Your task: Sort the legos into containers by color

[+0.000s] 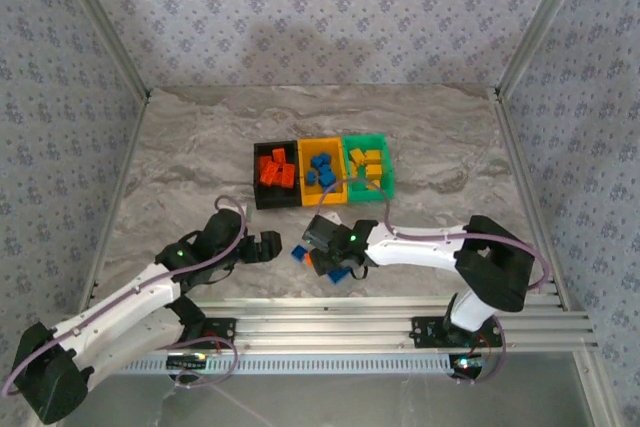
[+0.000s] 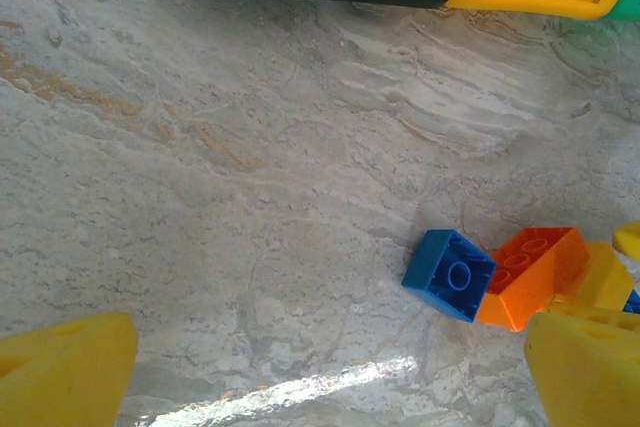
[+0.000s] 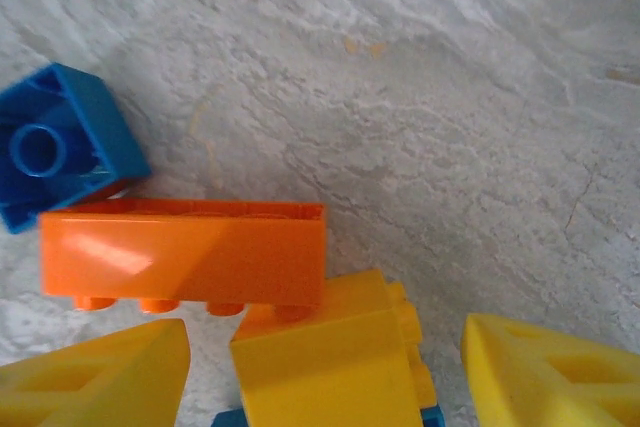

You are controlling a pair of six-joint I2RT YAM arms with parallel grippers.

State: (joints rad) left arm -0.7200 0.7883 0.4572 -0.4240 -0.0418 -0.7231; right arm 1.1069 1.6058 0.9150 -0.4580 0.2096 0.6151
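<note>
Lego (image 3: 330,367) in yellow, cropped below, sits between the right gripper's (image 3: 327,342) parted jaws; left gripper (image 2: 330,352) gapes wide.

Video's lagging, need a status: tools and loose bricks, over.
Left tool open, empty. Right tool open, straddling yellow brick. Orange brick, blue brick close alongside.

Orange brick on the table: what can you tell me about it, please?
The orange brick is a long, glossy plastic piece lying tipped on its side on the marbled table, its row of round studs pointing toward the bottom of the right wrist view. A blue brick meets its upper left corner; a yellow brick sits against its lower right.
</note>
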